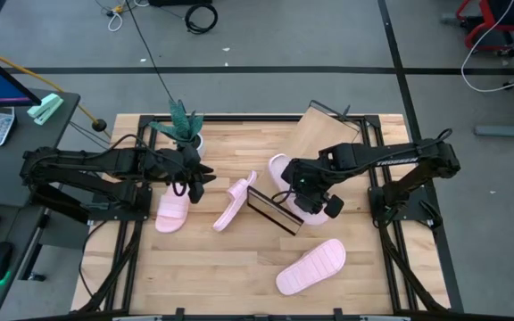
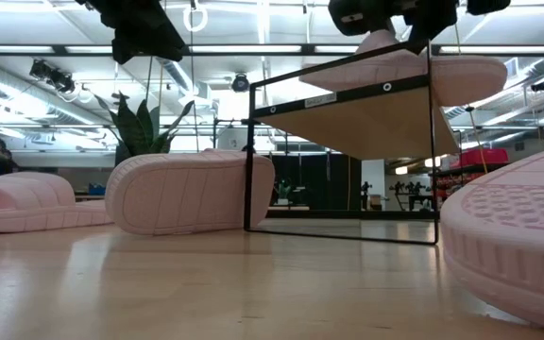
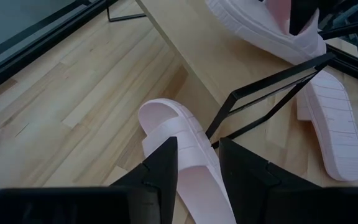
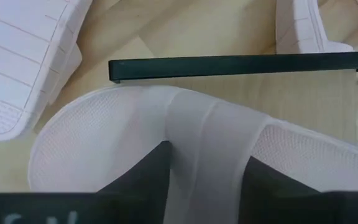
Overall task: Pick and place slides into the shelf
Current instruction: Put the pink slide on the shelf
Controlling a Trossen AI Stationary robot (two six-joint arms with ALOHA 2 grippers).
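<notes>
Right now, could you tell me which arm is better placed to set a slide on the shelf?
Right: its claw is open around a slide's strap over the shelf. The left claw only hovers open above another slide.

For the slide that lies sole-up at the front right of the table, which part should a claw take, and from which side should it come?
That slide lies upside down, so its strap is underneath and hidden. Best is probably to come from above and pinch across the sole's narrow width near the middle, with one finger on each long edge. It lies clear of the shelf and of both arms, so nothing blocks a straight descent.
</notes>
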